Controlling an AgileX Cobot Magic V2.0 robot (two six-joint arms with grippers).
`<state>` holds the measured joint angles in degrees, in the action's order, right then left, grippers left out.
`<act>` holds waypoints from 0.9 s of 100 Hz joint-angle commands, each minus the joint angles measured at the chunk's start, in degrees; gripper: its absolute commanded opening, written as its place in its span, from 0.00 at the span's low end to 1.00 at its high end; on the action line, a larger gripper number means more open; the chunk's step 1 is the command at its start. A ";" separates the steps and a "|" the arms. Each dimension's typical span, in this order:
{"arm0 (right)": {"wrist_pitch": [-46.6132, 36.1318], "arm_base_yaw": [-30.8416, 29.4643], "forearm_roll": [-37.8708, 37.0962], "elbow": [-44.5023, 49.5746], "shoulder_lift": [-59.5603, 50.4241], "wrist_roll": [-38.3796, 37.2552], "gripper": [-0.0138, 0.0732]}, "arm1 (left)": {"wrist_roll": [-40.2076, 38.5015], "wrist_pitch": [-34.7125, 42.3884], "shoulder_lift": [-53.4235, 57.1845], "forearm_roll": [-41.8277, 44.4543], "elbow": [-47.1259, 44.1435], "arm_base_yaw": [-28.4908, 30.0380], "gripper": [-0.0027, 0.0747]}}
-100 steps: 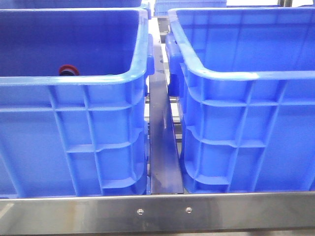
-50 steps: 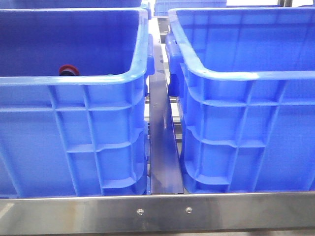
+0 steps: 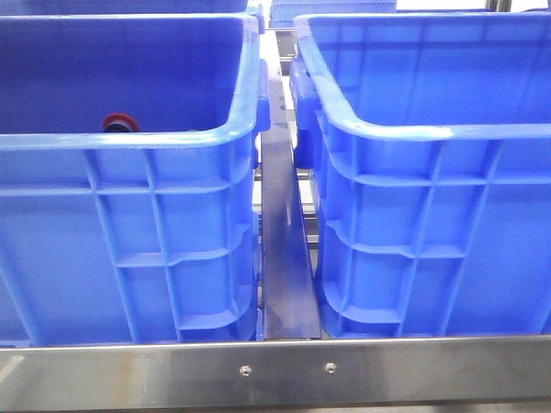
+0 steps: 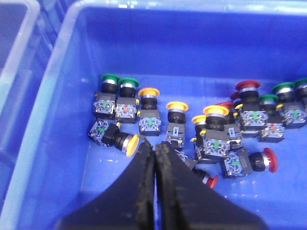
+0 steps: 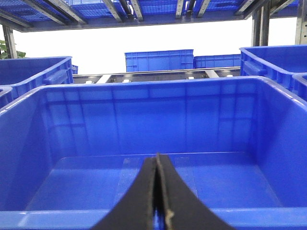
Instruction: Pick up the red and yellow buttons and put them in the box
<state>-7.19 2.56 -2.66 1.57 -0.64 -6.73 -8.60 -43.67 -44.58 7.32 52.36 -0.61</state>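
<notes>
Here two big blue crates fill the front view side by side, with a steel rail across the near edge of the tabletop. The right-hand one is the box, bright blue with a thick rolled rim and ribbed outer walls; the right wrist view looks into it and its floor is bare. The left crate holds the parts, and from the front only one red cap peeps over its rim.

The left wrist view looks down into that crate at a loose heap of push buttons, green, red and yellow, each on a blocky body. The left pincer hangs over them with its jaws pressed together, holding nothing. Just off its tips, at about ten o'clock in that view, lies a yellow button tipped on its side, its long axis running from the cap toward ten o'clock. A red button lies on its side at about four o'clock from the tips, and a second red one lies farther out toward three o'clock.

The left arm is clearly the nearer one to the buttons. The right pincer is also closed and empty, poised at the near rim of the box. The left jaws would likely need to open before any grasp.
</notes>
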 commanded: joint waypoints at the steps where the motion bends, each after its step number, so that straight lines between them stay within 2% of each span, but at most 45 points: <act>1: -4.51 -0.39 -0.47 -0.70 -1.50 0.02 0.08 | 0.16 3.78 -1.97 -0.10 2.58 -0.41 0.01; 18: -4.51 -0.39 -0.47 -0.70 -1.50 0.02 0.08 | 0.16 4.41 -4.10 -0.10 2.66 -0.41 0.01; 26: -4.51 -0.39 -0.47 -0.70 -1.50 0.02 0.08 | 0.16 4.41 -4.72 -0.10 2.66 -0.41 0.06; 35: -4.51 -0.39 -0.47 -0.70 -1.50 0.02 0.08 | 0.16 4.41 -5.18 -0.20 2.66 -0.41 0.23; 50: -4.51 -0.39 -0.47 -0.70 -1.50 0.02 0.08 | 0.16 4.53 -5.23 -0.59 2.66 -0.41 0.69; 57: -4.51 -0.39 -0.47 -0.70 -1.50 0.02 0.08 | -0.08 4.64 -5.23 -0.59 2.66 -0.41 0.80; 74: -4.51 -0.39 -0.47 -0.70 -1.50 0.02 0.08 | 0.02 5.41 -6.29 -2.20 2.91 -0.71 0.81; 90: -4.51 -0.39 -0.47 -0.70 -1.50 0.02 0.08 | -0.08 5.49 -10.97 -3.54 4.92 -5.77 0.80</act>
<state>-7.19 2.56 -2.66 1.57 -0.64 -6.73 -8.47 -42.39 -53.66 5.08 54.34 -3.64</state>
